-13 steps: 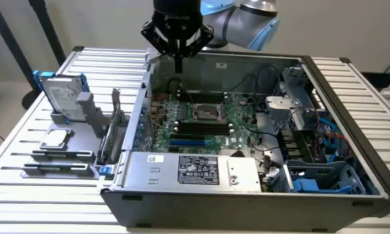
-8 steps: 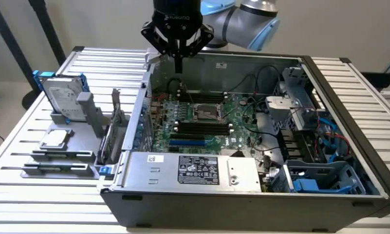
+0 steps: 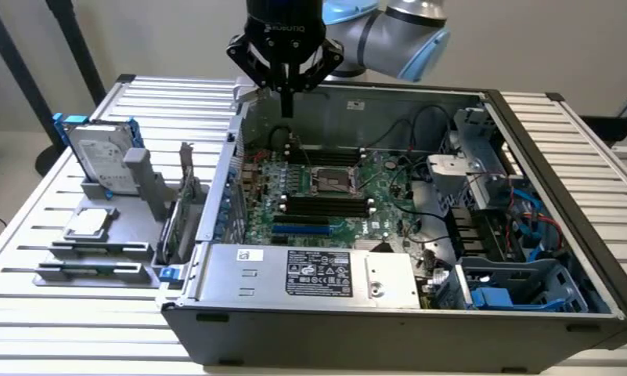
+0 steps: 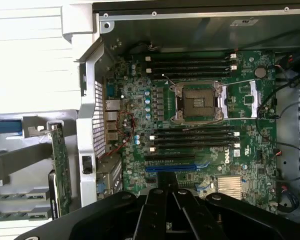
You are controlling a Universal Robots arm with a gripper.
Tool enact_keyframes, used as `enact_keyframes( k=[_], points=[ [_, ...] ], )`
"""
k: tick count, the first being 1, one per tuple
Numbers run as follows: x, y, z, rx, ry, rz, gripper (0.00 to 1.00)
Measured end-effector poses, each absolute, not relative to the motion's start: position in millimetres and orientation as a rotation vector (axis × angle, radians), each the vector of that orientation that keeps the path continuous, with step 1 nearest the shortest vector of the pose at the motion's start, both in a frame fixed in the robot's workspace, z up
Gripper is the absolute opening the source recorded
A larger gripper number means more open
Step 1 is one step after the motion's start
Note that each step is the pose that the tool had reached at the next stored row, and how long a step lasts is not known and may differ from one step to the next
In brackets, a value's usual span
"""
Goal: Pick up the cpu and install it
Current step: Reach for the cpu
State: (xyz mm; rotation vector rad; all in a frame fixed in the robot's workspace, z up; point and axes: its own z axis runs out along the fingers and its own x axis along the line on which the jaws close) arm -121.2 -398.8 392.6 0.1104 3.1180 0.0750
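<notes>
the gripper [image 3: 286, 110], fingers pressed together and empty, hangs above the computer case [image 3: 397, 325], and the cpu [image 3: 88, 223] lies flat outside it, well off to the exterior view's left.

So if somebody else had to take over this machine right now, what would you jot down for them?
The gripper hangs above the back edge of the open computer case, jaws shut, holding nothing.
The cpu lies flat on the grey stand outside the case, at the exterior view's left, untouched.
The socket on the green board is empty.
Done: nothing that shows.
Left: the cpu is not yet picked up or seated in the socket.
</notes>
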Motion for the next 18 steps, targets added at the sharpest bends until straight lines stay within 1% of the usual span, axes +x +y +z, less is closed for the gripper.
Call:
enact_keyframes(
  k=[3,18],
  points=[
    [-124.4,-398.8,392.8,0.111,3.118,0.074,0.11],
    [-192.6,-398.8,392.6,0.111,3.119,0.075,0.11]
  ],
)
